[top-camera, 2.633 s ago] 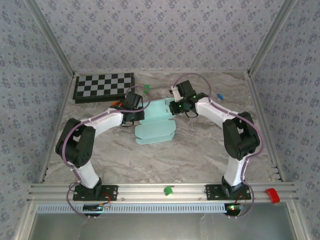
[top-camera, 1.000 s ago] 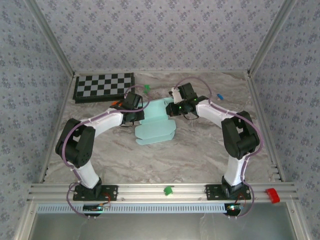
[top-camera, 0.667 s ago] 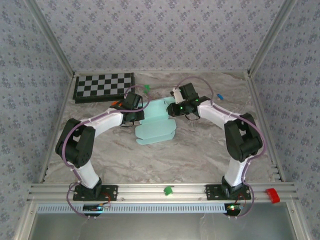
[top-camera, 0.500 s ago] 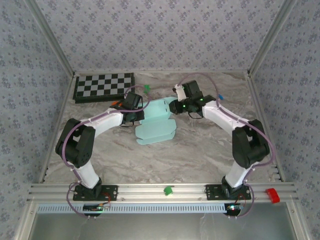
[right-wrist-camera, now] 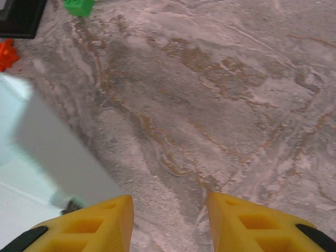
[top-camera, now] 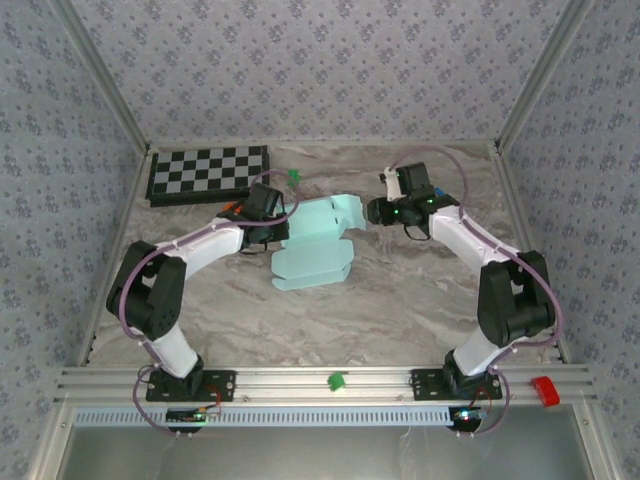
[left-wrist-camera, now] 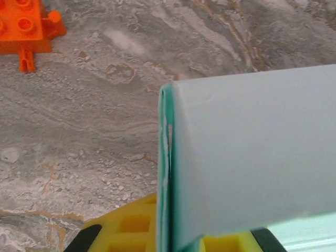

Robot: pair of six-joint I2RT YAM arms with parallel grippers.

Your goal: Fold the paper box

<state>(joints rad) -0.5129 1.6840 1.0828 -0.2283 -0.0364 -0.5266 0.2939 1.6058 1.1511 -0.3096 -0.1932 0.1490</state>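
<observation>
I am pinching the left edge of the paper box (top-camera: 312, 262), lying in the middle of the top view, tight in my left gripper (left-wrist-camera: 176, 237), while my right gripper (right-wrist-camera: 170, 220) is hanging open and empty just right of the flap (top-camera: 345, 210), so I am thinking left must hold firm and right must push that flap over gently

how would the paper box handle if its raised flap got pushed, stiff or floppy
Probably floppy and light: the paper box is thin card, its edge pinched in the left hand showing slim layers. Its raised flap would likely bend at its crease before the sheet moves. Mostly flat, it should slide, not roll.
</observation>
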